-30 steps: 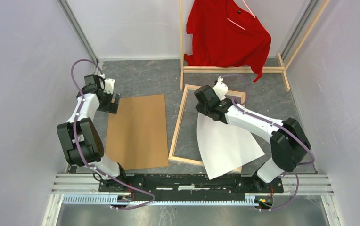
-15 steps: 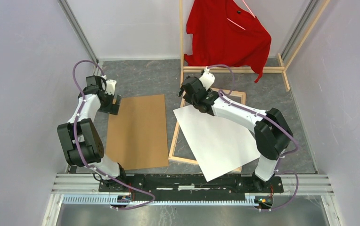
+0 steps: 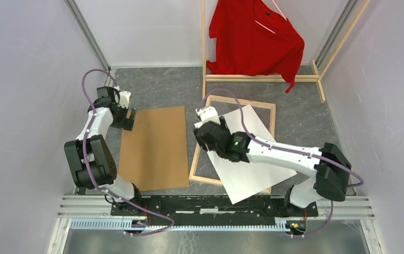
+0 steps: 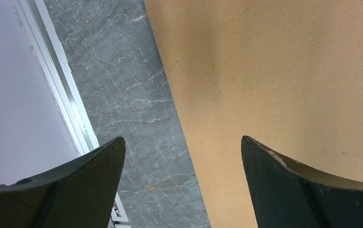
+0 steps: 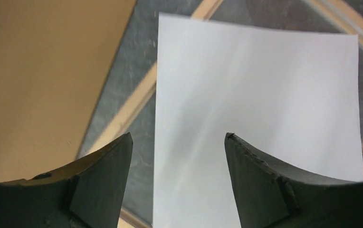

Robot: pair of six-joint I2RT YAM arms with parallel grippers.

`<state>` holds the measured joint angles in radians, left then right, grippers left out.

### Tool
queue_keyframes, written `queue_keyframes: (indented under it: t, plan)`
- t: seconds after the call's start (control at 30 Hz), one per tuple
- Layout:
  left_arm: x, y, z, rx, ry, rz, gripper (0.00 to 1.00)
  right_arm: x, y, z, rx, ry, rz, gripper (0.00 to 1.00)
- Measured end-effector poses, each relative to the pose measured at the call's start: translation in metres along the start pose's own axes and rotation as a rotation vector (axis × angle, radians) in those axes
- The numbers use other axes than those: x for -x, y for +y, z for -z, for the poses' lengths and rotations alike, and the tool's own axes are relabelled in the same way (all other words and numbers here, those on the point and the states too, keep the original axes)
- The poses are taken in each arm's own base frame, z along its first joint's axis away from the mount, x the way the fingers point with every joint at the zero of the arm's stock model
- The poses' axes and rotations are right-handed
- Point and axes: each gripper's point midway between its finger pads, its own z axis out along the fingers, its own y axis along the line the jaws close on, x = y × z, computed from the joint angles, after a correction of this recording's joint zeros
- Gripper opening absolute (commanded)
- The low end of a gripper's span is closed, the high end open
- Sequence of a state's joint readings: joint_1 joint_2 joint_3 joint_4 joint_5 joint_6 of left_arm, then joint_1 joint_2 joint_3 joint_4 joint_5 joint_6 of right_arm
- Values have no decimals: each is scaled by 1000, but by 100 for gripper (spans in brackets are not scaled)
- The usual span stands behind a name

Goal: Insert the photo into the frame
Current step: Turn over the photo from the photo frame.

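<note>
White side up, the photo lies crooked across the frame in the top view. One corner sticks out past the frame's near rail. The brown board lies flat just left of the frame.

In the left wrist view, the left gripper is wide open and holds nothing. It hangs over the board's edge and the grey table.

In the right wrist view, the right gripper is wide open too, holding nothing. The photo lies below it. I think they are not touching, but it is hard to tell.
</note>
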<state>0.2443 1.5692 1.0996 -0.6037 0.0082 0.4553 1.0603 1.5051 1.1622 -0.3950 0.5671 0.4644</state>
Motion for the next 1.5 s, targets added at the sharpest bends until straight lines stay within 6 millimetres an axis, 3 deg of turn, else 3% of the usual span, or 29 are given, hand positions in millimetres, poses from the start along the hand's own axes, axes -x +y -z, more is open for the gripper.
queue_keyframes:
  t: [0.1, 0.2, 0.33, 0.53, 0.6, 0.73, 0.83, 0.9, 1.07, 1.23, 1.5]
  plan:
    - [-4, -2, 0, -2, 6, 0, 97, -43, 2, 2, -20, 92, 133, 78]
    - [-7, -3, 1, -3, 8, 0, 97, -73, -22, -3, -95, 186, 194, 81]
    - [-6, -4, 3, -2, 1, -3, 97, -84, -78, -6, -180, 236, 115, 88]
    - [-1, -10, 5, -8, -12, -22, 97, -81, -194, 3, -280, 206, -238, 94]
    - [1, -13, 6, -13, -15, -32, 97, -94, -219, 2, -285, 209, -337, 95]
    - [4, -19, 6, -21, -19, -47, 97, -140, -252, -1, -283, 264, -510, 96]
    - [5, -21, 6, -24, -20, -54, 97, -173, -265, 2, -272, 293, -642, 96]
    - [5, -22, 6, -24, -20, -55, 97, -184, -267, 3, -259, 301, -692, 96]
    - [5, -21, 6, -22, -19, -56, 97, -179, -267, 1, -182, 227, -757, 93]
    - [6, -23, 5, -22, -17, -61, 97, -181, -252, 8, -116, 205, -773, 88]
    - [7, -27, 5, -28, -19, -73, 97, -181, -236, 25, -76, 208, -793, 71]
